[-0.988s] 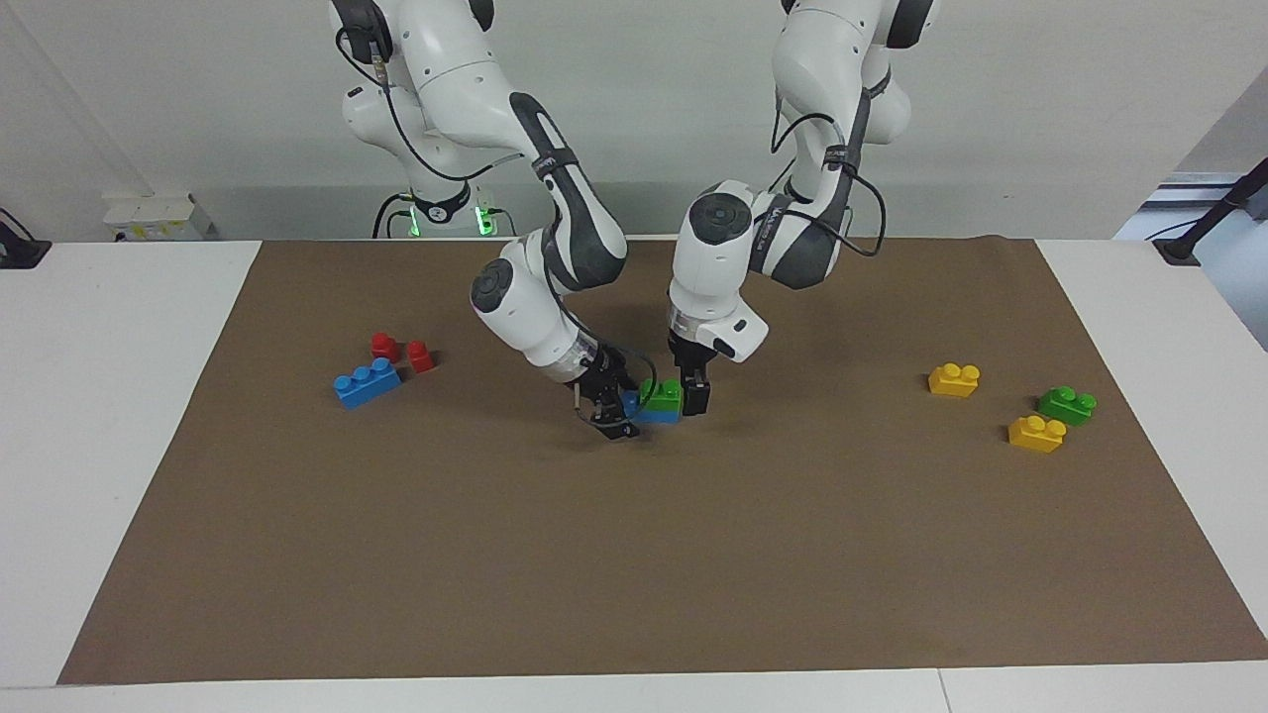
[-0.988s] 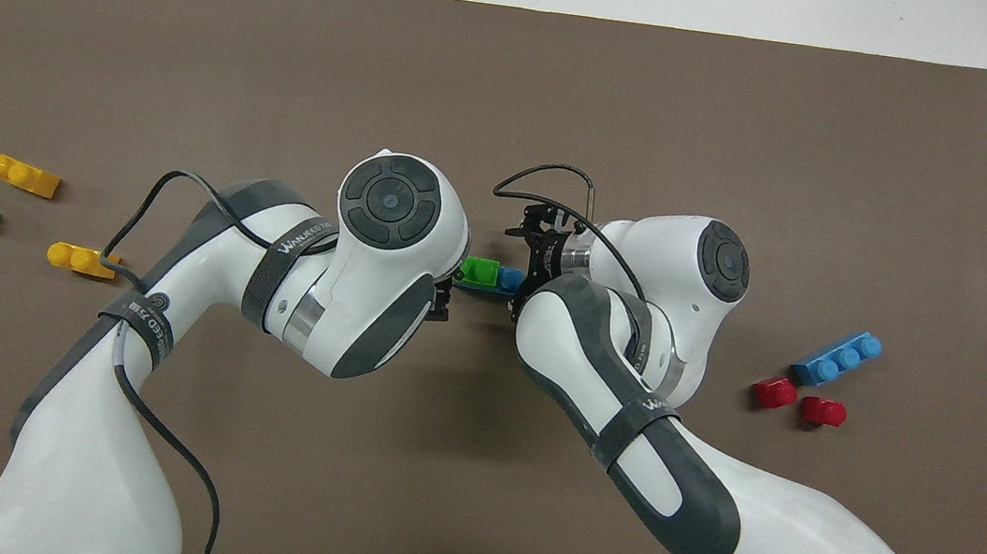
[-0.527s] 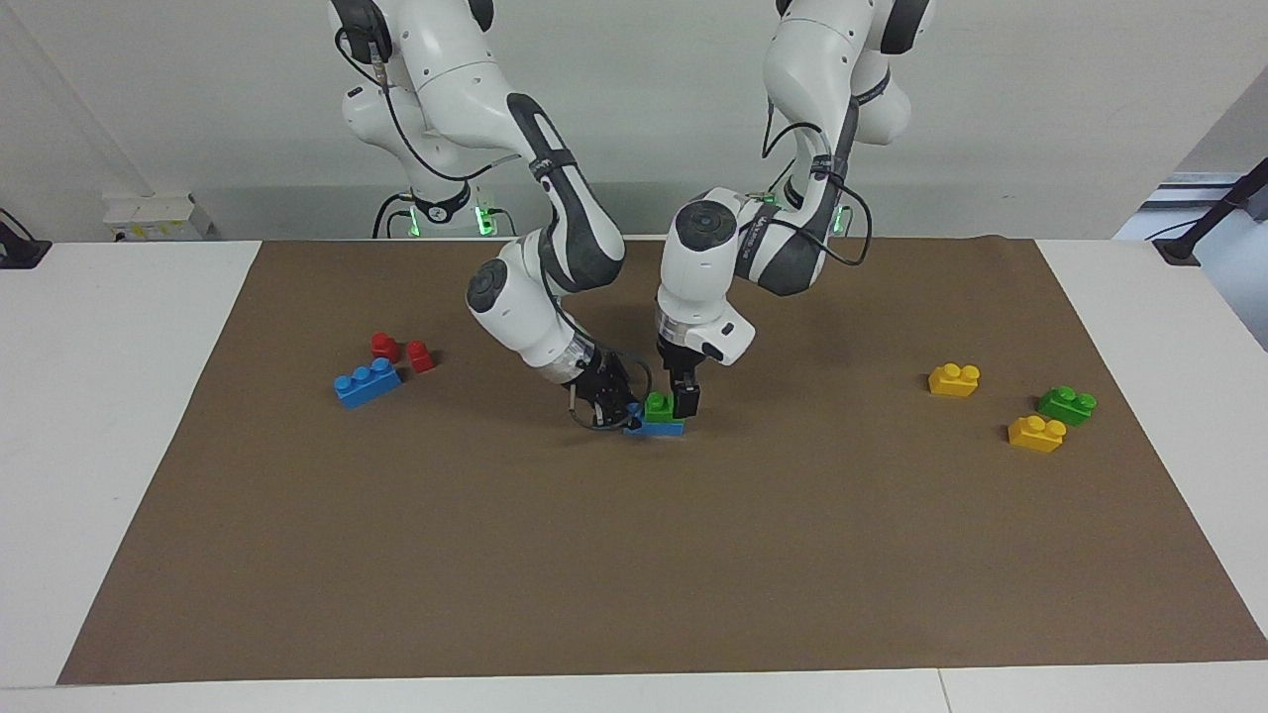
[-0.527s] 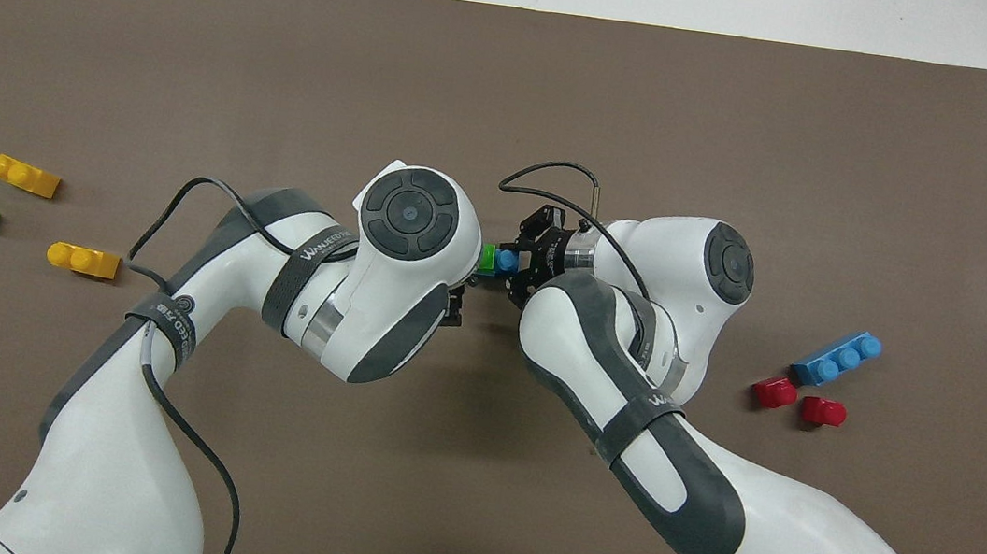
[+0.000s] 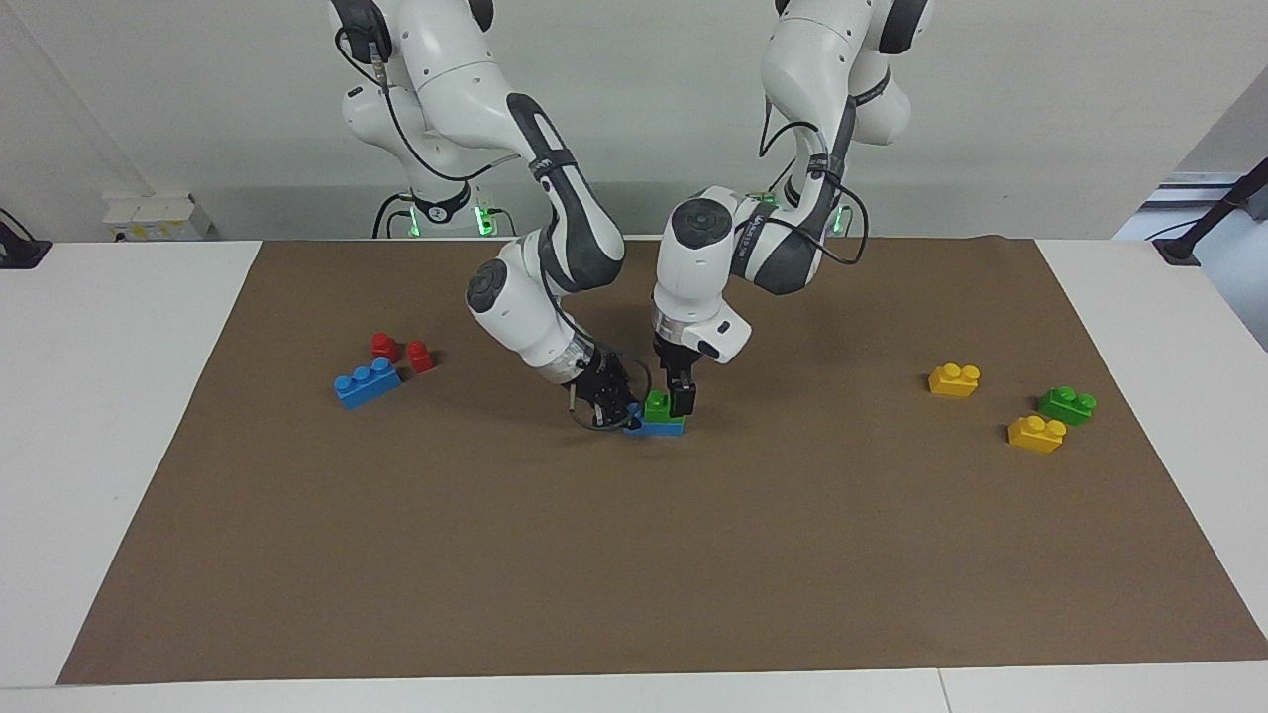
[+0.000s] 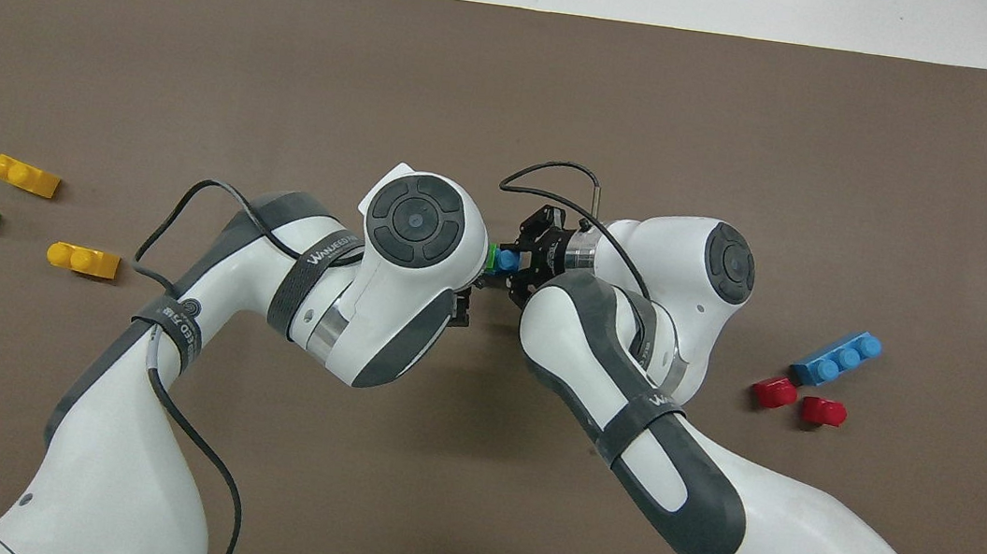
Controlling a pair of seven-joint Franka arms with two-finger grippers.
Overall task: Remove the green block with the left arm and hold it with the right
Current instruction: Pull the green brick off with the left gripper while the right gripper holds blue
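The green block (image 5: 657,404) is small and bright green, with round bumps on top; it sits on a blue brick (image 5: 656,427) in the middle of the brown mat (image 5: 634,555); the right gripper (image 5: 616,406) is squeezed tight on the end of the blue brick; the left gripper (image 5: 677,400) is down at the green block with its fingers wide, one finger at the block's side; a second green block (image 5: 1067,404) lies between two yellow bricks (image 5: 954,379) toward the left arm's end; there are no boxes or bowls here.
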